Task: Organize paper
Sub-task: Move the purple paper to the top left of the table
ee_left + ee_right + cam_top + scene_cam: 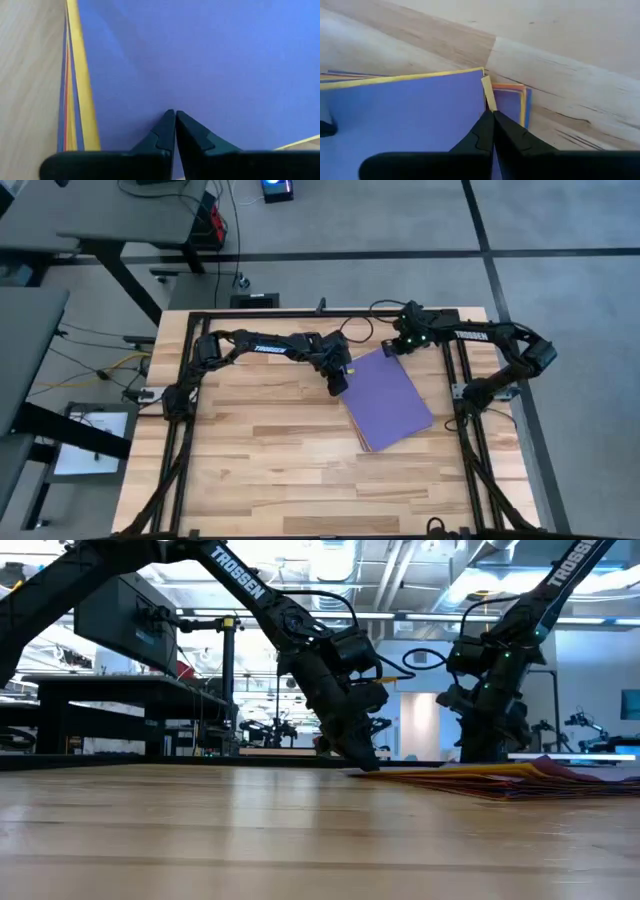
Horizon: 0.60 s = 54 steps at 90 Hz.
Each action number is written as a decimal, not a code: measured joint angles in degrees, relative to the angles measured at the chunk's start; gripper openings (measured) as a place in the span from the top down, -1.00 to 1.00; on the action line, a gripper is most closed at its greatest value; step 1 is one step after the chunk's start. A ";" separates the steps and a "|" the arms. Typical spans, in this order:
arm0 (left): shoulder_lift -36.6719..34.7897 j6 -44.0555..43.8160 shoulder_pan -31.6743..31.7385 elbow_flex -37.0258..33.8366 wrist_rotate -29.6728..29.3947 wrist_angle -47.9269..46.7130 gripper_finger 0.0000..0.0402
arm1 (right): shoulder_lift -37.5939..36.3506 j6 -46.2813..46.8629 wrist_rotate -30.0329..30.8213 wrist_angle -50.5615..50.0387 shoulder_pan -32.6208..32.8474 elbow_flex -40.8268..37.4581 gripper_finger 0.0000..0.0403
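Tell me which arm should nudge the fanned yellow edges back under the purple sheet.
Left, probably. The left pincer is shut, tip on the purple sheet beside the fanned yellow edges. The right pincer, also shut, sits at the far corner.

wide bare surface (260, 480) lay open in front of the paper (390, 402). the left gripper (338, 385) pressed on the stack's left edge, the right gripper (392, 347) on its far corner, blocking both; the near and right edges stayed reachable.
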 joint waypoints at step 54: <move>0.02 1.78 0.00 0.02 -0.02 -0.33 1.00 | -4.22 -2.94 0.57 -2.24 1.64 1.22 1.00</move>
